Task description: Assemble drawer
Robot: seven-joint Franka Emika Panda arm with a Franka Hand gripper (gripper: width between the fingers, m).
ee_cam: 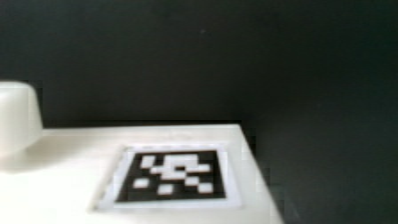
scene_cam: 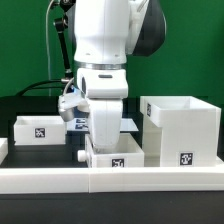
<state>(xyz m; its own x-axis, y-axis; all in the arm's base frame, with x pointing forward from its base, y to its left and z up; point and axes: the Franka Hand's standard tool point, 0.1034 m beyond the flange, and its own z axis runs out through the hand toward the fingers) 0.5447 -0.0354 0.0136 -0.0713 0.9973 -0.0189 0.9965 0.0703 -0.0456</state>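
Note:
The large boxy white casing (scene_cam: pixel 180 128) stands at the exterior view's right, open side up, with a tag on its front. One shallow white tray (scene_cam: pixel 38 128) lies at the exterior view's left. The second tray (scene_cam: pixel 118 156) sits at the front middle against the rail, tag facing out. My gripper (scene_cam: pixel 105 132) reaches straight down onto this tray's left wall, and its fingertips are hidden against the white plastic. The wrist view shows a white tray surface (ee_cam: pixel 71 160) with its tag (ee_cam: pixel 175 176) very close, and a rounded white piece (ee_cam: pixel 15 115) beside it.
A low white rail (scene_cam: pixel 60 178) runs along the table's front edge. The marker board (scene_cam: pixel 74 123) lies behind the arm, mostly hidden. Black cables hang at the back left. The table is black.

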